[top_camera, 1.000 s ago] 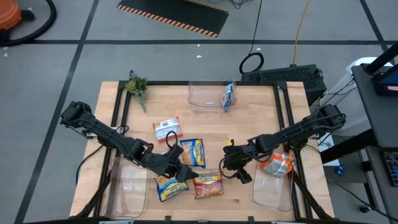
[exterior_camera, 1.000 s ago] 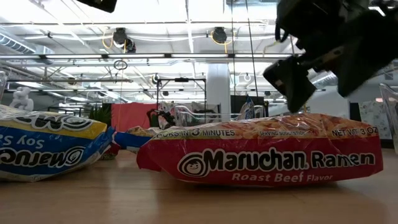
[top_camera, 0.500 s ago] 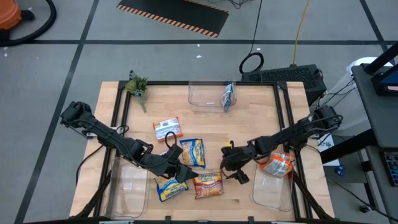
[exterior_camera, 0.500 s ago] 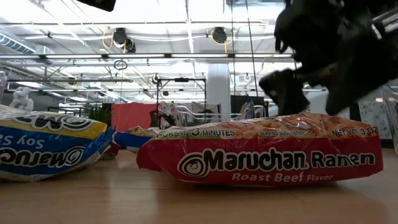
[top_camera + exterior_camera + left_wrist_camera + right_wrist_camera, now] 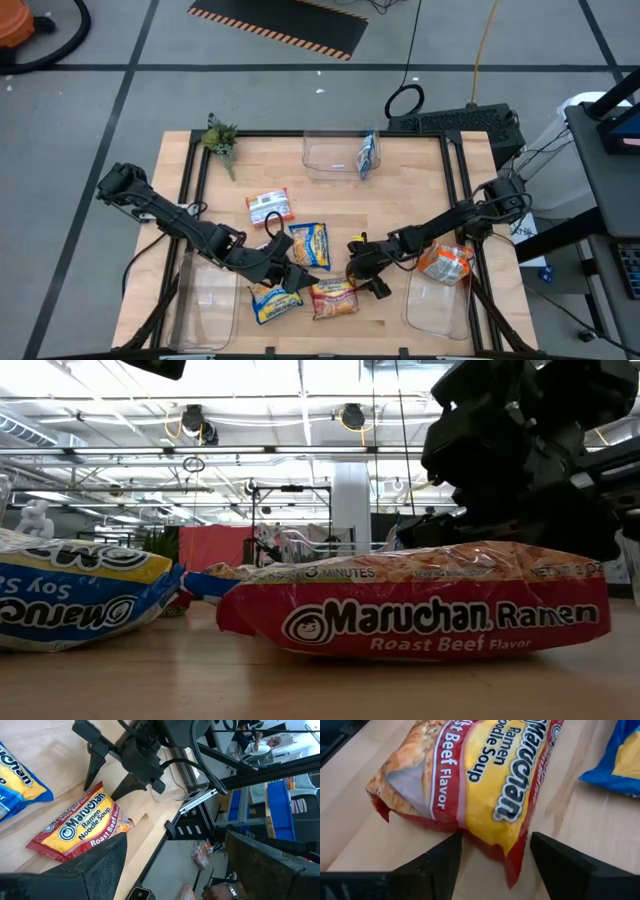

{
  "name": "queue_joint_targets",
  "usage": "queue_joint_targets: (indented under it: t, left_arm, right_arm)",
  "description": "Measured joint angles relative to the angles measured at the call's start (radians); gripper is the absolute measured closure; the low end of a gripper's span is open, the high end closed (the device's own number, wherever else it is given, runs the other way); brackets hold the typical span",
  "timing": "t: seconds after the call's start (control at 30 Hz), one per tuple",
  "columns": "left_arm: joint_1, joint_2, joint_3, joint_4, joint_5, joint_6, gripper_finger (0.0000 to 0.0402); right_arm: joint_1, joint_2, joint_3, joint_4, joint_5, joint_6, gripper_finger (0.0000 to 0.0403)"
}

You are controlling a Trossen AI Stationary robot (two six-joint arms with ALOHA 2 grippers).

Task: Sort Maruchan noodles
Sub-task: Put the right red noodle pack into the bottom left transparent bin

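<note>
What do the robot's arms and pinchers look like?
Both arms are black and jointed, with black cables running along them. The right gripper has two thin, pointed black fingers. The left gripper is black too, with broad flat fingers.

1. The robot has two arms. Both are black all over.
2. Each arm is made of long thin parts joined by chunky round joints.
3. Thin black cables run along the arms and loop out near the joints.
4. The left pincer (image 5: 296,281) has two flat, dark fingers (image 5: 102,865) with pointed ends.
5. The right pincer (image 5: 366,280) has two black fingers (image 5: 440,860) too. They are smooth and dull, with slanted edges.
6. From far off, the right pincer's fingers look like thin pointed wedges under a blocky black body.
</note>
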Motion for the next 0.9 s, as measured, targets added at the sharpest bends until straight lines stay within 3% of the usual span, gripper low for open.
queue_joint_targets:
  t: [0.23, 0.53, 0.77, 0.9]
  left_arm:
    - [0.001, 0.000, 0.000, -0.015, 0.000, 0.006, 0.0062]
    - [0.001, 0.000, 0.000, -0.047, 0.000, 0.014, 0.0062]
    - [0.001, 0.000, 0.000, -0.063, 0.000, 0.030, 0.0062]
    - [0.001, 0.000, 0.000, -0.072, 0.000, 0.051, 0.0062]
  right_arm:
    - [-0.001, 0.008, 0.000, 0.016, 0.006, 0.019, 0.0229]
    - [0.001, 0.000, -0.002, 0.036, -0.002, 0.036, 0.0392]
    - [0.002, -0.060, -0.003, 0.037, 0.004, 0.134, 0.0400]
    - [0.007, -0.165, -0.003, -0.016, 0.086, 0.133, 0.0401]
